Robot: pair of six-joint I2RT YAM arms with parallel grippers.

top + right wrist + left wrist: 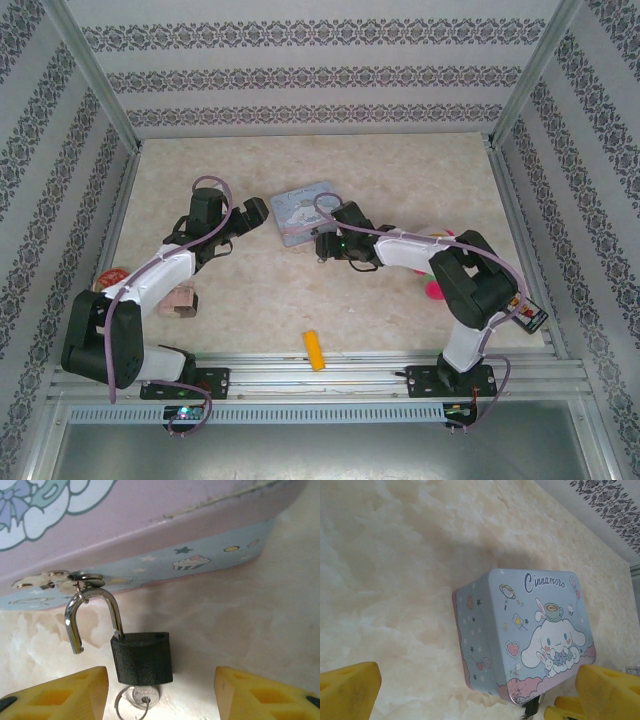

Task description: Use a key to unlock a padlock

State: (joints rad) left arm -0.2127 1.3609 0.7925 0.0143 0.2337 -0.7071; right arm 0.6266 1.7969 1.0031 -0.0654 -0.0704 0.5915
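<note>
— Yellow fingers of the right gripper sit closest in the right wrist view, spread apart with nothing pinched. The padlock lies between them, its dark body just beside one finger; whether they touch is hard to tell.

— And the lock itself?

— It lies on the table against the tin. Its shackle has one end free of the body, so it looks unlocked, yet the loop is hooked through the hasp on the tin's edge. The key sits in the bottom of the body, with a ring through its head.

— So what could go wrong?

— Closing from here probably catches the body rather than the key, and a squeeze or nudge upward could push the free shackle end back into its hole, relocking it.

— What about pulling it away?

— Being hooked, the padlock would likely drag the tin along. The left gripper hangs wide open near the tin's corner, gripping nothing, so nothing pins the tin down.

— And the key?

— It is small and low; a finger sweeping along the table could knock it sideways or snag the ring and tug it out.
</note>
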